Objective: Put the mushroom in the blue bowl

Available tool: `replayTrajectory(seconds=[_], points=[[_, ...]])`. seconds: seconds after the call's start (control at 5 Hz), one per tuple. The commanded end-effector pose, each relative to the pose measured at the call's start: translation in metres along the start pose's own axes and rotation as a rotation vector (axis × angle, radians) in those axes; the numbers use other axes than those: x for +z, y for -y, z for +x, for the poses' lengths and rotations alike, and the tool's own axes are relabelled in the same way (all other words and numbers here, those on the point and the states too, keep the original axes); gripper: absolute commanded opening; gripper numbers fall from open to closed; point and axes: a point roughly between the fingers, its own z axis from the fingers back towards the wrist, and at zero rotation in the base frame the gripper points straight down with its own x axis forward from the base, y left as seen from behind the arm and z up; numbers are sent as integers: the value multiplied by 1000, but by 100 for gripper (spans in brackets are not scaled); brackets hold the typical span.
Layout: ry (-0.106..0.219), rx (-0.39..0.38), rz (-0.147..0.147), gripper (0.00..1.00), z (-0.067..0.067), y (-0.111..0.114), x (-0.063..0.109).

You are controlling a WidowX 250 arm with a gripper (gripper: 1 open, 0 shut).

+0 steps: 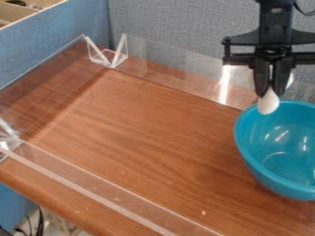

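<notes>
The gripper (pixel 271 86) hangs pointing down over the far rim of the blue bowl (pixel 261 147), jaws pinched on the mushroom (pixel 268 103), which dangles just above the bowl's edge. The bowl sits on a wooden table (pixel 135 138) with a clear plastic barrier (pixel 74 180) around it.

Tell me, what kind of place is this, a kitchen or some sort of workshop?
Probably a robot test bench, not a kitchen. A wooden table is fenced by clear plastic walls, with blue partition panels behind, and a gripper carries a toy mushroom over a blue bowl.
</notes>
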Motion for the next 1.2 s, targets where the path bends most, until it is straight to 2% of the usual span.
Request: replayTrajectory(seconds=[0.0,0.6,1.0], points=[[45,-39,-35,0,5,15,11],[20,-95,-39,0,5,26,-3],[-11,-131,-37,0,5,28,-21]])
